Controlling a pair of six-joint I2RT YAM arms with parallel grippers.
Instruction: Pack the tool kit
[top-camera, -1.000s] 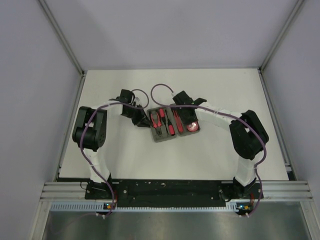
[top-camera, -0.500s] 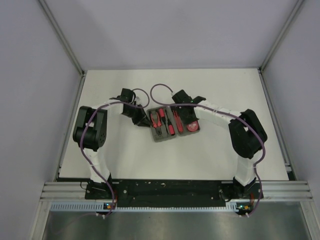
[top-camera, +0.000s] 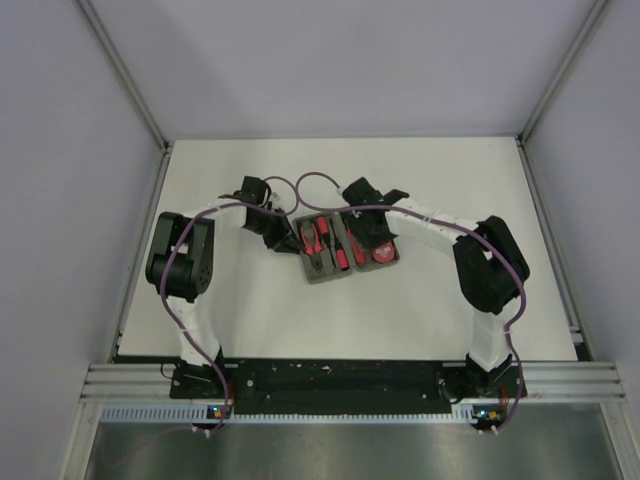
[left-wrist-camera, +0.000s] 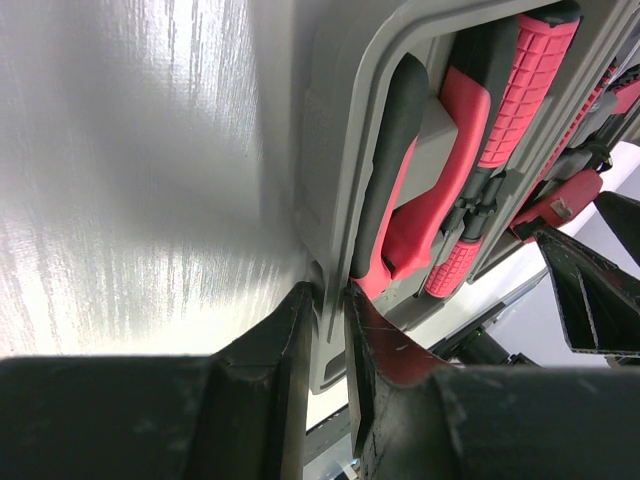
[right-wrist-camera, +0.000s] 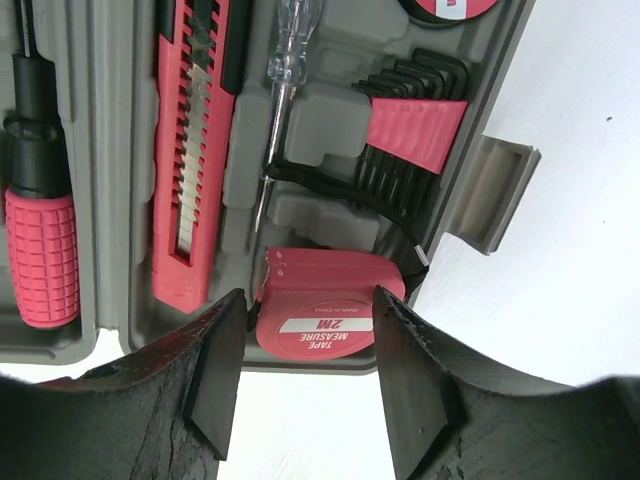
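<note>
The open grey case (top-camera: 345, 270) lies mid-table with red-and-black pliers (top-camera: 316, 243) in it. My left gripper (top-camera: 284, 238) is shut on the case's left rim (left-wrist-camera: 332, 300), next to the pliers (left-wrist-camera: 430, 210). My right gripper (top-camera: 373, 238) is open over the case's right half. Its fingers (right-wrist-camera: 215, 365) stand on either side of the red tape measure (right-wrist-camera: 322, 325), which sits in its slot and shows from above (top-camera: 385, 254). A red knife (right-wrist-camera: 195, 150), a red-handled screwdriver (right-wrist-camera: 40, 250), a clear tester screwdriver (right-wrist-camera: 278, 90) and hex keys (right-wrist-camera: 410, 135) lie in their slots.
A grey latch tab (right-wrist-camera: 490, 195) sticks out from the case's edge onto the white table (top-camera: 250, 310). Grey walls enclose the table on the left, back and right. Purple cables loop above both wrists (top-camera: 320, 180).
My right gripper has opened a little wider over the case. The left gripper and the case have not moved.
</note>
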